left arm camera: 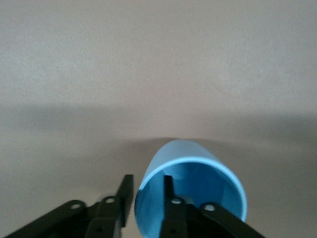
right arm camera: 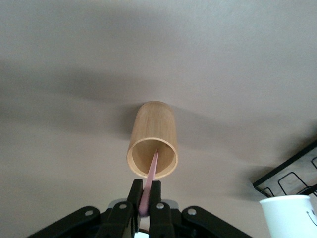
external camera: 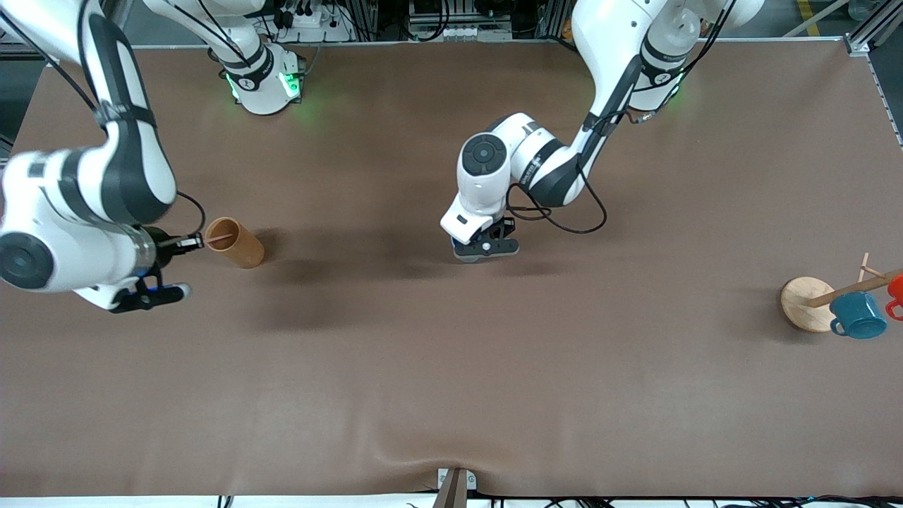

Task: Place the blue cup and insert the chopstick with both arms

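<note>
The brown table [external camera: 451,395] fills the front view, with both arms reaching out over it. The right arm [external camera: 85,204] bends low at its own end of the table, and its right gripper [external camera: 189,243] sits just beside the mouth of the brown holder [external camera: 236,243], a plain cylinder standing on the table there. The left arm [external camera: 536,159] comes down over the middle of the table, its left gripper [external camera: 485,248] low above the surface. At the left arm's end of the table stands a wooden rack [external camera: 811,302] on a round base, with a teal mug [external camera: 858,315] (the one with a handle) hanging from its rod and something red-orange [external camera: 896,289] cut off by the frame edge next to it. In the left wrist view the left gripper is opening at the blue cup's rim, one finger [left arm camera: 168,198] inside the cup and the other outside against the wall; the cup rests at the middle of the table. In the right wrist view the right gripper's fingers are closed on the chopstick [right arm camera: 150,183], a thin pale-pink stick whose far tip reaches into the holder's open mouth. A white cup [right arm camera: 290,216] and a black wire frame [right arm camera: 292,171] show at that view's edge.
</note>
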